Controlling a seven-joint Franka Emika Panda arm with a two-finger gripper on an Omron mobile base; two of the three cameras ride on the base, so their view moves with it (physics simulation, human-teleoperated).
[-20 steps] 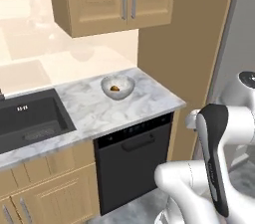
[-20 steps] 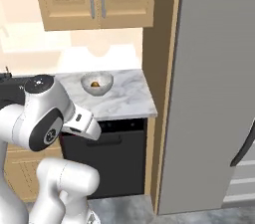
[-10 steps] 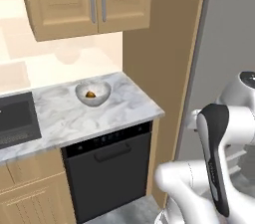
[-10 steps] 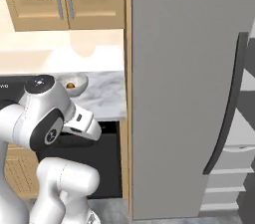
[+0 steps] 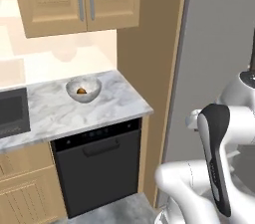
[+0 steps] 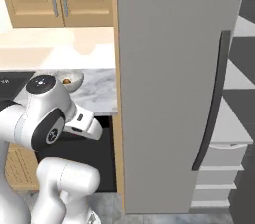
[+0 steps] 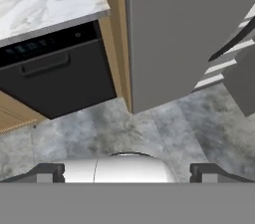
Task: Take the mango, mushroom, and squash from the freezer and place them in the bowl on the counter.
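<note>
I see the bowl [image 5: 83,89] on the worktop [image 5: 55,113], far off to the left of my end effector [image 7: 127,169]. A small brown thing sits in the bowl. My end effector is wide open, holding nothing, with the grey freezer [image 6: 169,83] ahead to its right.

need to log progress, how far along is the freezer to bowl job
Partly done, it seems: the bowl on the counter already holds one small brown item, possibly the mushroom. Nothing is in hand: the gripper points at the floor with its fingers wide apart and empty. The freezer stands close, door swung open, shelves showing past it. Mango and squash apparently still need fetching.
</note>
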